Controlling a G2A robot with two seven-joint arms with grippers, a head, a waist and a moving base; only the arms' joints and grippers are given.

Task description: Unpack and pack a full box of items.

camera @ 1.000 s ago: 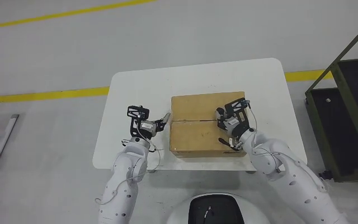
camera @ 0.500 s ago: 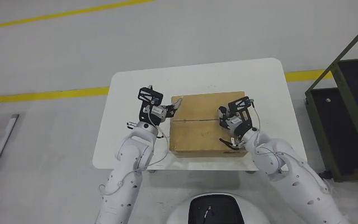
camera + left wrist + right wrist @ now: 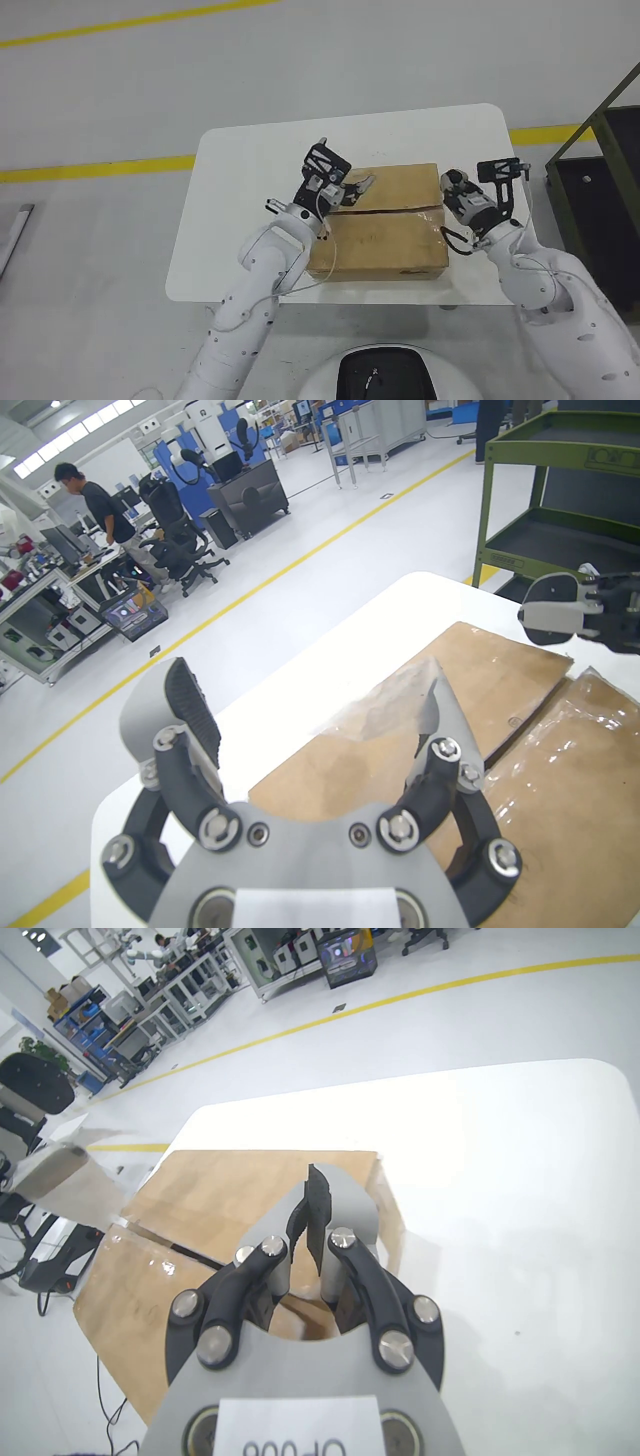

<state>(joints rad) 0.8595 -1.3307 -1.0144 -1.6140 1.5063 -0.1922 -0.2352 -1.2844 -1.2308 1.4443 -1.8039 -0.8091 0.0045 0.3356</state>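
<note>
The cardboard box (image 3: pixel 385 240) lies in the middle of the white table (image 3: pixel 240 200), and nothing else on the table crowds it. Off the table's right end stands a green cart (image 3: pixel 598 215) with dark shelves, well apart from the box, and a yellow floor line (image 3: pixel 90 170) runs past the table's far side. The box's two long flaps are folded down with a narrow seam (image 3: pixel 395 210) between them, so I cannot see what it holds. The near flap shines with clear tape. My left gripper (image 3: pixel 352 186) hangs over the far flap towards the box's left end, its jaws spread wide with nothing between them. A crumpled piece of clear film (image 3: pixel 385 702) clings to one finger, over that flap. My right gripper (image 3: pixel 314 1193) sits above the box's right end, close to the seam, its jaws pressed together.
</note>
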